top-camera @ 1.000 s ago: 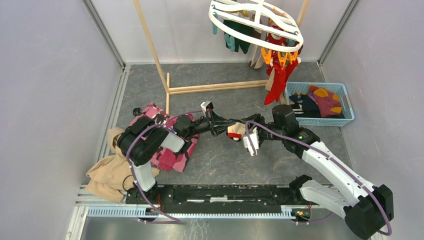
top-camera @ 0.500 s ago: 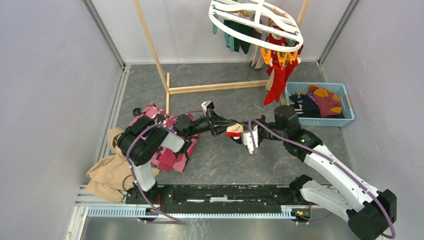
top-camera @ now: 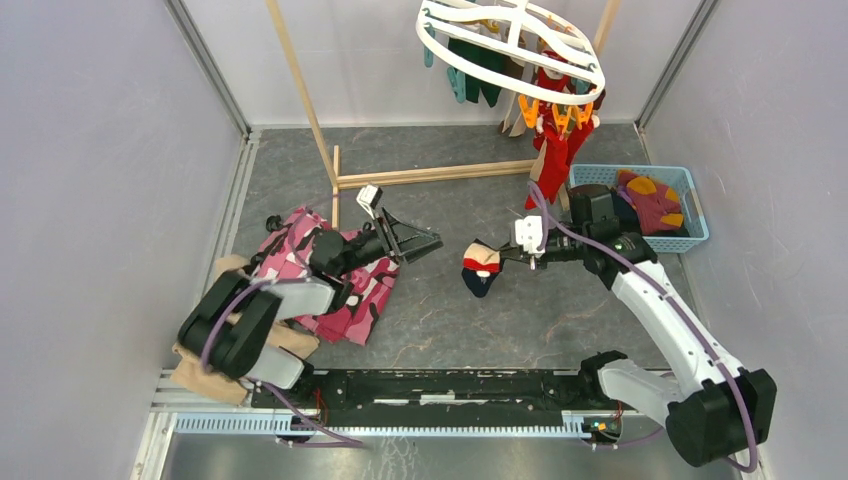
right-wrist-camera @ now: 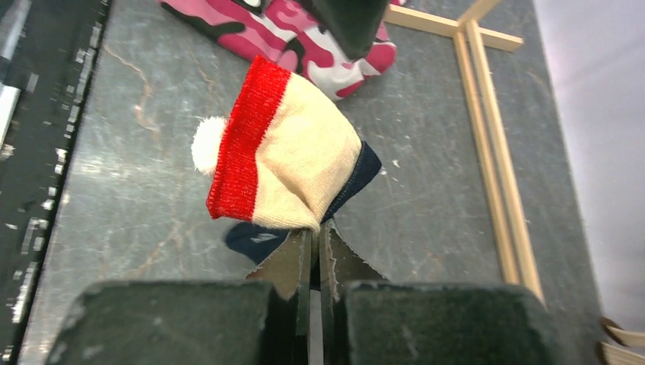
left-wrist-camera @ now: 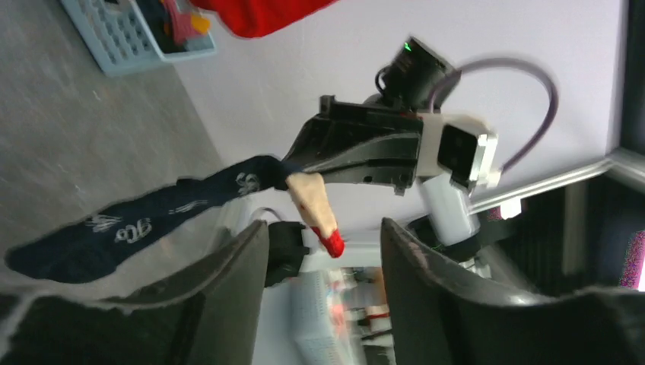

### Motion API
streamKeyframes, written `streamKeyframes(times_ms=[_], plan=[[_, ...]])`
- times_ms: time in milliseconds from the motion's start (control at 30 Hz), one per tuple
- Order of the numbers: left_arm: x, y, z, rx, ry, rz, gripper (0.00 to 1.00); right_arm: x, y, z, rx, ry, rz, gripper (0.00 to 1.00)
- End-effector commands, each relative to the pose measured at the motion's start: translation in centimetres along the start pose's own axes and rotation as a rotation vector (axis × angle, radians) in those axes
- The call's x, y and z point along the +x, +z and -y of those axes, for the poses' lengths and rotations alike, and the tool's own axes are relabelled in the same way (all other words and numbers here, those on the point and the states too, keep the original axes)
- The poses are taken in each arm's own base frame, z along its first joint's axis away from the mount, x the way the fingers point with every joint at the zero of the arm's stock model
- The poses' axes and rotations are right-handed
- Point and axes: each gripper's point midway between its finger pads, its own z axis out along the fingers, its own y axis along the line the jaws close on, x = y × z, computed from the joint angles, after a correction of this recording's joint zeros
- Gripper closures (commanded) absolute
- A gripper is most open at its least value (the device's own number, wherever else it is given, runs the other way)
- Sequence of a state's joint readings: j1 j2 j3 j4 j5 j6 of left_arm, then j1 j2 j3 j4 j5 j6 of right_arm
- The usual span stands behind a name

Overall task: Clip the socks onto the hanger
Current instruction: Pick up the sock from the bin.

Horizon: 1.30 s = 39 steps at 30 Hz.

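A sock (top-camera: 480, 268) with a cream leg, red cuff and navy foot hangs above the floor from my right gripper (top-camera: 503, 256), which is shut on its fold. The right wrist view has the same sock (right-wrist-camera: 289, 163) bunched at my pinched fingertips (right-wrist-camera: 313, 228). My left gripper (top-camera: 425, 245) stands open and apart from it, over the bare grey floor; the left wrist view looks between its spread fingers (left-wrist-camera: 323, 225) at the dangling sock (left-wrist-camera: 152, 220). The white hanger (top-camera: 445, 52) hangs at the back with red socks (top-camera: 553, 160) and dark green socks (top-camera: 480, 78) clipped on.
A blue basket (top-camera: 700, 215) at the right holds more socks (top-camera: 650, 195). The wooden rack's base (top-camera: 430, 177) lies across the back floor. A pink camouflage cloth (top-camera: 350, 290) and a tan cloth (top-camera: 215, 350) lie at the left.
The left gripper opened, let go of the sock and drew back to the left. The right gripper shut on the sock and carried it slightly right and back.
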State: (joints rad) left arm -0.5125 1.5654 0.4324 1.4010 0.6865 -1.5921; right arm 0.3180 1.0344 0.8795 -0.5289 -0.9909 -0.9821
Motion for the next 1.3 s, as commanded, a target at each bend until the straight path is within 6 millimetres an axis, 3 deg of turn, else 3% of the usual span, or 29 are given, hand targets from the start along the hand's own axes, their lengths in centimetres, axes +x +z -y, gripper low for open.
streamKeyframes(times_ms=[0,33,67,133,267,333,400,600,933,1100,1267], plan=[[-0.6,-0.8,0.3,-0.141,0.606,-0.013,0.32,-1.4,-0.2,-1.9,-0.107,0.115,0.089,1.00],[-1.3,-1.4,0.5,-0.211,0.812,-0.004,0.24,-1.4,-0.2,-2.0,-0.108,0.121,0.092,1.00],[-1.8,-2.5,-0.1,-0.308,0.905,0.000,0.15,-1.4,-0.2,-2.1,-0.111,0.125,0.097,1.00],[-2.8,-3.9,1.5,-0.333,1.109,0.065,0.02,-1.4,-0.2,-2.2,-0.116,0.126,0.108,1.00],[-2.4,-5.9,5.8,-0.164,1.359,0.240,0.00,-1.5,-0.1,-2.5,-0.131,0.129,0.119,1.00],[-0.8,-6.2,6.6,-0.045,1.457,0.248,0.00,-1.3,0.0,-2.7,-0.145,0.136,0.121,1.00],[0.6,-5.9,6.1,0.009,1.533,0.191,0.01,-1.1,0.1,-2.9,-0.155,0.146,0.121,1.00],[4.6,-3.0,3.2,0.065,1.829,-0.070,0.08,-0.8,0.3,-3.4,-0.185,0.165,0.129,1.00],[6.0,2.3,1.9,0.082,1.902,-0.179,0.19,-0.4,0.5,-3.9,-0.205,0.178,0.136,1.00],[7.6,3.9,1.5,0.157,1.820,-0.239,0.35,-0.2,0.6,-4.0,-0.214,0.188,0.133,1.00],[8.6,4.2,0.8,0.194,1.753,-0.270,0.65,-0.2,0.6,-4.0,-0.218,0.189,0.135,1.00]])
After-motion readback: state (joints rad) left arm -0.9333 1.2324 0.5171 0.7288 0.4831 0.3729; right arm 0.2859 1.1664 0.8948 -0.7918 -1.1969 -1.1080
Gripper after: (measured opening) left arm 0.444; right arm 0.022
